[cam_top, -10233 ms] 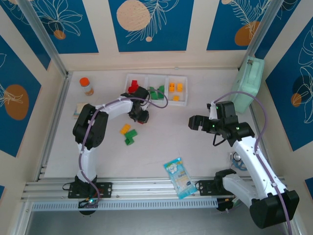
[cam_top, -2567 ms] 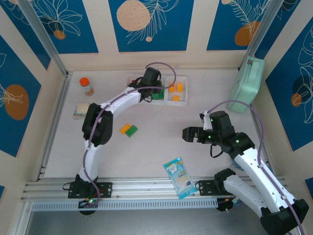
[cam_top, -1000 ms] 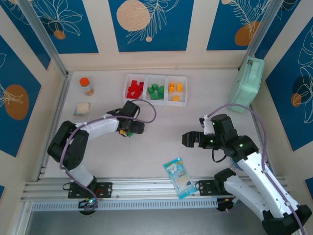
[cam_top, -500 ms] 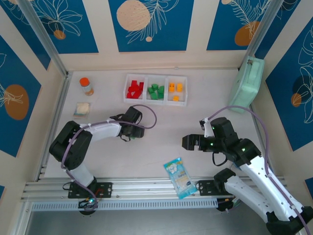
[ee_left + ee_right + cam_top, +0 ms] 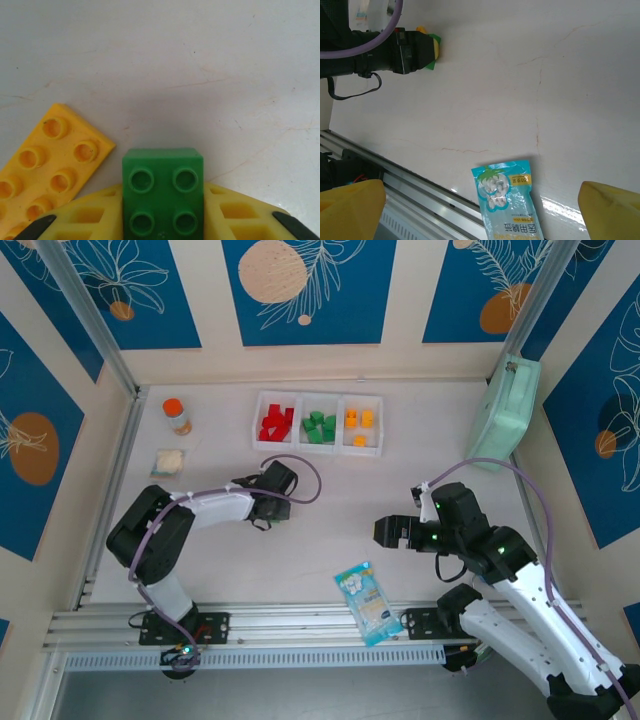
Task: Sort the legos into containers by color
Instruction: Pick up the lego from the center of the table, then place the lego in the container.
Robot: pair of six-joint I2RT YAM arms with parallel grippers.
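Left fingers (image 5: 85, 220) have closed onto the green lego (image 5: 162, 192); right fingers (image 5: 350, 205) gape, empty. Containers (image 5: 320, 394) hold most legos; this and a yellow plate (image 5: 45, 165) remain.

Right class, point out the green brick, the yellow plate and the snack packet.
green brick (image 5: 162, 192), left wrist view, centre of its studded top.
yellow plate (image 5: 50, 169), left wrist view, studded top face.
snack packet (image 5: 505, 200), right wrist view, middle of its front.
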